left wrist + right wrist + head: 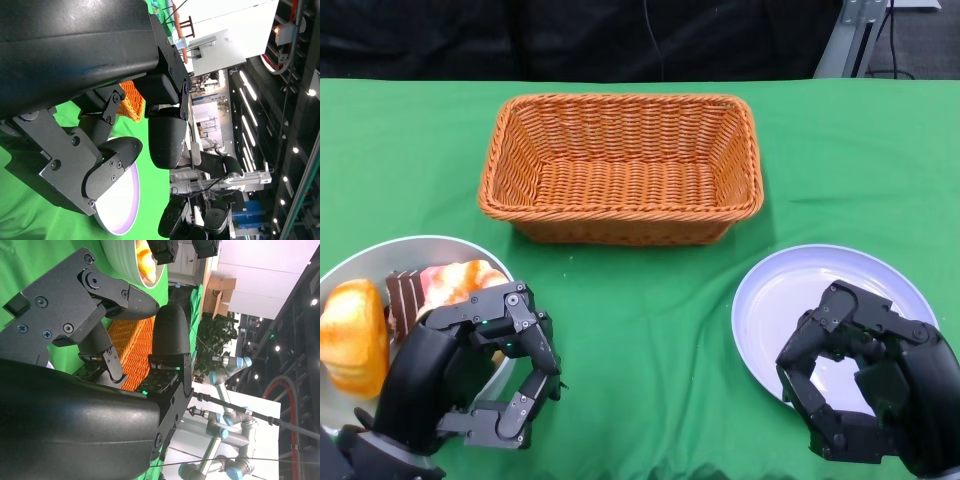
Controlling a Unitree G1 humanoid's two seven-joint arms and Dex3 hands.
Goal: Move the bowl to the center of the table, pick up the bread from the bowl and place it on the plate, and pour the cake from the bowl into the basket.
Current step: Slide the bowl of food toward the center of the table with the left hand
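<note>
A grey bowl (420,242) sits at the table's near left. It holds a golden bread roll (355,335), a brown layered cake slice (405,295) and a pink-orange cake piece (460,280). My left hand (470,375) is at the bowl's right rim, fingers and thumb curved nearly together with nothing between them; I cannot tell if it touches the rim. A pale lavender plate (790,290) lies empty at the near right. Over its near edge my right hand (865,385) is curved the same way and holds nothing. The right wrist view shows the bowl (125,265) past its fingers (65,305).
An empty orange wicker basket (620,103) stands at the middle back of the green cloth. Bare cloth lies between bowl and plate. The left wrist view shows the plate (122,210) and a basket corner (131,102). Dark background runs behind the table's far edge.
</note>
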